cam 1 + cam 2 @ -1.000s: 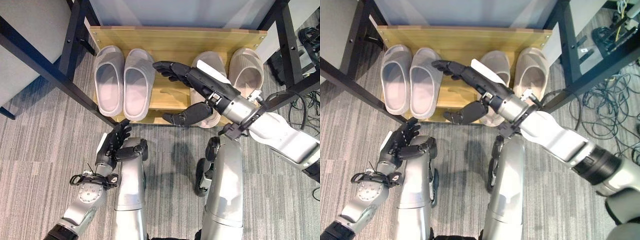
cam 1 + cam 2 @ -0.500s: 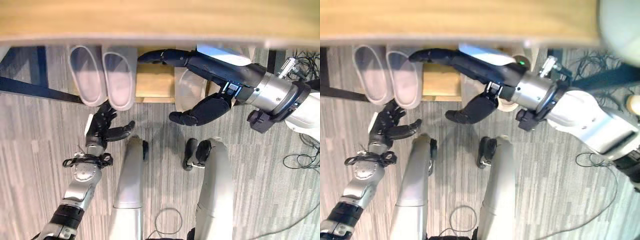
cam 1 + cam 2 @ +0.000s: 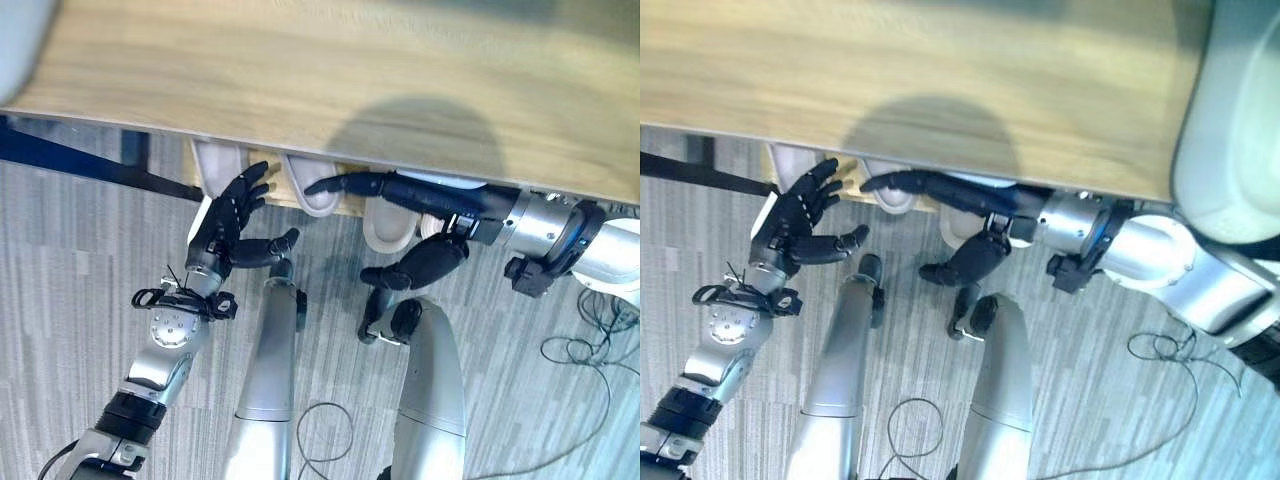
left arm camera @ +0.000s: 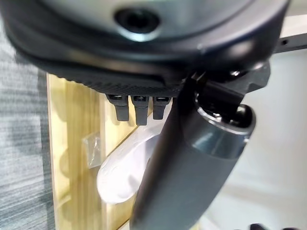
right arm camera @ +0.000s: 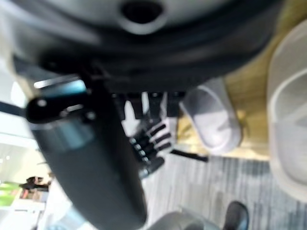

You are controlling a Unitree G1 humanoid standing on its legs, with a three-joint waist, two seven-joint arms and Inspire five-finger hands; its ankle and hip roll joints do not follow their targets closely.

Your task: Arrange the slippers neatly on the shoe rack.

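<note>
Reaching under the wooden top board that spans the upper part of the frame, the right robot hand lies stretched out flat, fingers straight and pointing toward frame left, thumb hanging below; it grasps nothing. Just beyond its fingertips pokes the heel of a pale slipper; a second heel shows left of it and a third, cream one directly under the right forearm. Long axes of all three run away from the robot, under the board, so only the rounded heels show. The shoe rack's lower shelf is light yellow wood. Slippers look like soft moulded foam, matte, thick-soled, smooth-edged.

The left robot hand hovers at centre left, fingers spread and relaxed, empty, just below the leftmost heel.

Judgement: right hand nearer the middle slipper; any nudge would go sideways across its long axis.
</note>
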